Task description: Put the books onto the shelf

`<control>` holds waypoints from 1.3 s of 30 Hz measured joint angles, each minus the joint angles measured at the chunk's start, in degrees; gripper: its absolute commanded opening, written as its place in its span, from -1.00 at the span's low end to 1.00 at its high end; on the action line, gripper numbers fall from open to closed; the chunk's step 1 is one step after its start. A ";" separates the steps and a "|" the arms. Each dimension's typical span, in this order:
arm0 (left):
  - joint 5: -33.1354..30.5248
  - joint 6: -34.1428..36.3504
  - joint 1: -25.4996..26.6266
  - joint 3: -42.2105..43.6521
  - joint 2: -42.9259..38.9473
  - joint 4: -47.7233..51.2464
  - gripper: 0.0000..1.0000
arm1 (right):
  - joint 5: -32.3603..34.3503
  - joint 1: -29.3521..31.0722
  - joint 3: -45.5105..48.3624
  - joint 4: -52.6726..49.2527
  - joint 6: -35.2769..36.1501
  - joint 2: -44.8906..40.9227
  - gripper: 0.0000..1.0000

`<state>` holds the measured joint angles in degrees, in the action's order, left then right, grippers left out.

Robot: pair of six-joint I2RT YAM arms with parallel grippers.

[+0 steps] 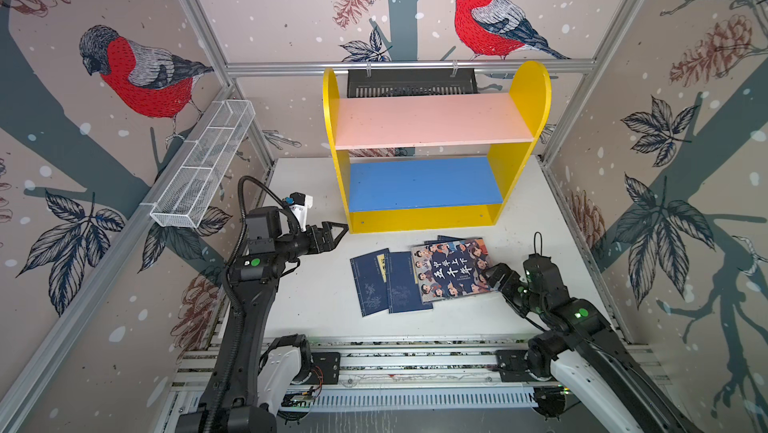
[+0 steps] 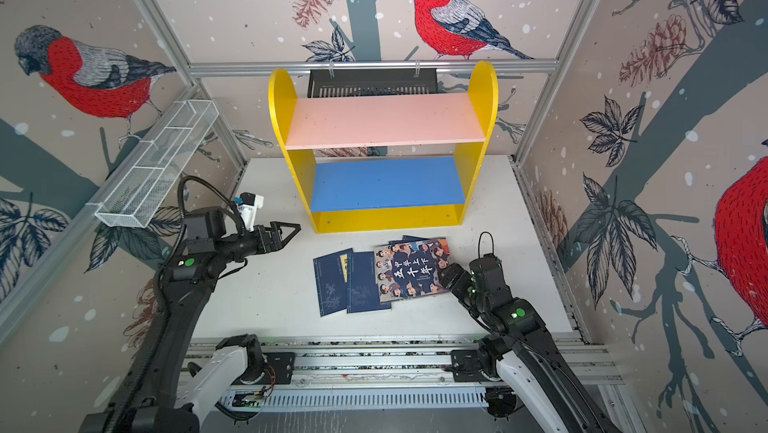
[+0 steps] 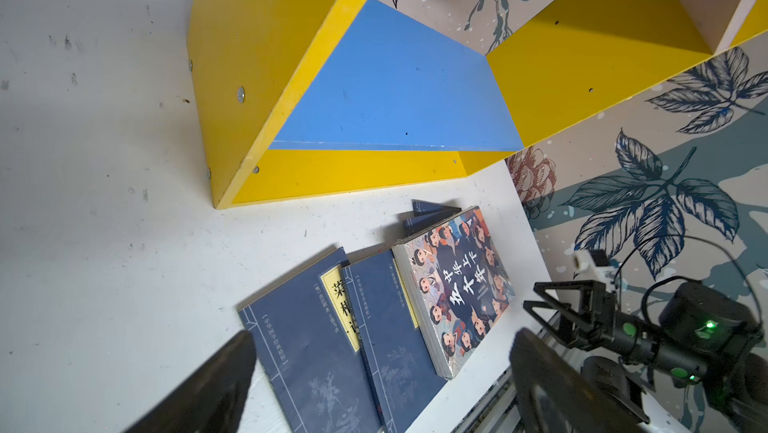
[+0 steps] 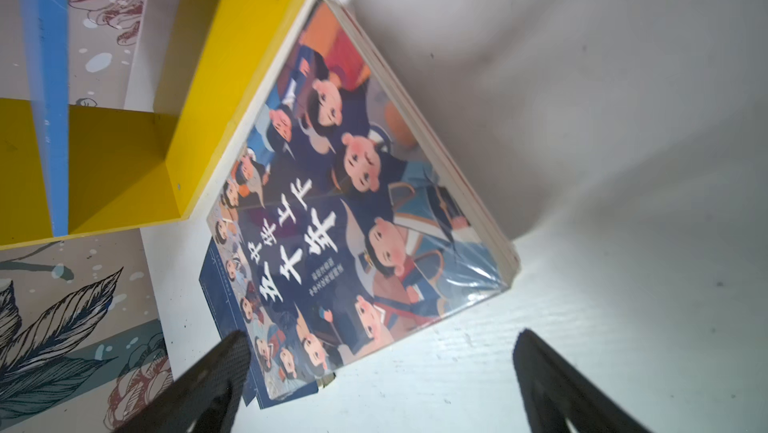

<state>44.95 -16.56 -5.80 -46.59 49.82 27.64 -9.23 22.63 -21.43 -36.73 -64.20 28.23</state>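
Several books lie flat on the white table (image 1: 307,302) in front of the shelf (image 1: 528,94). Two navy books (image 1: 370,283) (image 1: 405,285) overlap side by side; the larger illustrated book (image 1: 451,269) lies partly on them, with more navy corners (image 1: 440,240) showing beneath its far edge. The pink board (image 1: 432,119) and the blue board (image 1: 424,181) are bare. My left gripper (image 1: 338,231) hovers open, left of the shelf's foot. At the illustrated book's (image 4: 357,186) right edge my right gripper (image 4: 382,339) stands open, low over the table, holding nothing. The left wrist view has the left gripper (image 3: 384,339) wide open above the navy books (image 3: 316,352).
A white wire mesh tray (image 1: 203,165) hangs on the left wall. A black slotted basket (image 1: 411,83) hangs on the back rail behind the shelf. Aluminium rails (image 1: 415,362) run along the table's front edge. Patterned walls close in on three sides.
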 measured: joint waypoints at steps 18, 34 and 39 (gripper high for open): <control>2.10 -5.66 2.01 4.17 -1.73 -8.04 0.89 | -4.92 0.94 11.63 11.08 -10.49 -3.54 0.99; 2.91 -5.49 2.12 5.16 -2.62 -9.81 0.88 | -3.54 1.03 18.78 29.42 -21.33 -14.75 0.91; 2.95 -5.66 2.12 5.51 -2.36 -10.32 0.87 | -1.40 1.03 18.45 28.83 -21.44 -15.15 0.94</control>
<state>47.90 -22.22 -3.68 -41.08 47.46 17.32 -10.63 23.66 -2.98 -7.90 -85.65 13.08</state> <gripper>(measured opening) 0.938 0.969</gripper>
